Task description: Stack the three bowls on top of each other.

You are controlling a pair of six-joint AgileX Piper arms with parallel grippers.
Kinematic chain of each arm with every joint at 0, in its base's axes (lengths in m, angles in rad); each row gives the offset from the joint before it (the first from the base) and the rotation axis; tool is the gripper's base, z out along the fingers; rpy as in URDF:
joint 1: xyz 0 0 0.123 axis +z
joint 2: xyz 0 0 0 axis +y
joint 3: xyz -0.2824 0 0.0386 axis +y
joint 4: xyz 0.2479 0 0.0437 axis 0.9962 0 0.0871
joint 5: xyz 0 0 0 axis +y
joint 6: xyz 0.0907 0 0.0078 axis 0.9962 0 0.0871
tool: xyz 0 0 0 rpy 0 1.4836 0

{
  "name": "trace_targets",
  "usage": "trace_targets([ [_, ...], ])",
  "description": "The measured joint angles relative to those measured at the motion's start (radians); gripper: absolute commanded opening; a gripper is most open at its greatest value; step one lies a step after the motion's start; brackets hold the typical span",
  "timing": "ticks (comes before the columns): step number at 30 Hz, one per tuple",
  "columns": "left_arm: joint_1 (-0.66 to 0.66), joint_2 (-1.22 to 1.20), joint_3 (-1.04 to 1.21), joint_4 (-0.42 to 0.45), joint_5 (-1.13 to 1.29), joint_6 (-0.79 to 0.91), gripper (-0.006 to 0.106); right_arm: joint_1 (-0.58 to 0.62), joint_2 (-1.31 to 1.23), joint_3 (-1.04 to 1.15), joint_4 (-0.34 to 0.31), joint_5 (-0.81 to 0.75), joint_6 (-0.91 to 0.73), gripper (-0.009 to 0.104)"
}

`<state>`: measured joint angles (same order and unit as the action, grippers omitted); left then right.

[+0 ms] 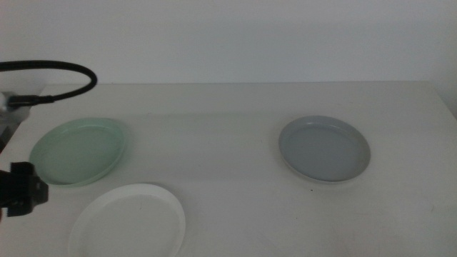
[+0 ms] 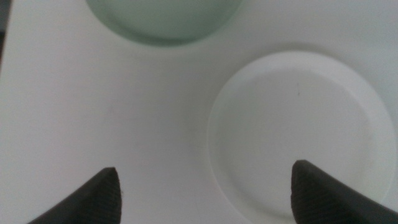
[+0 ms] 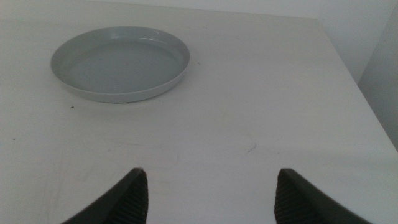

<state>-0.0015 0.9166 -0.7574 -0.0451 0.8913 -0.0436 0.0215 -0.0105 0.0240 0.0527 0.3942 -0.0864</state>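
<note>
The pale mint green bowl (image 1: 78,150) sits at the table's left. The white bowl (image 1: 128,220) lies just in front of it, near the front edge. The grey-blue bowl (image 1: 324,148) sits apart at the right. My left gripper (image 2: 205,190) is open and empty, above the table at the white bowl's (image 2: 298,134) rim, with the mint bowl (image 2: 163,18) beyond; the left arm (image 1: 21,189) shows at the middle view's left edge. My right gripper (image 3: 208,193) is open and empty, low over bare table, some way short of the grey-blue bowl (image 3: 120,62). It is out of the middle view.
A black cable (image 1: 64,70) arcs over the table's back left corner. The table's right edge (image 3: 357,81) runs well to the right of the grey-blue bowl. Bare tabletop (image 1: 221,164) lies between the left pair of bowls and the grey-blue one.
</note>
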Motion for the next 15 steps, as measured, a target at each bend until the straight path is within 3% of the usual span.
trace_targets([
  [15,0.000,0.326,0.000,-0.010,-0.026,0.000,0.105,0.000,0.000,0.000,0.000,0.000,0.000,0.052],
])
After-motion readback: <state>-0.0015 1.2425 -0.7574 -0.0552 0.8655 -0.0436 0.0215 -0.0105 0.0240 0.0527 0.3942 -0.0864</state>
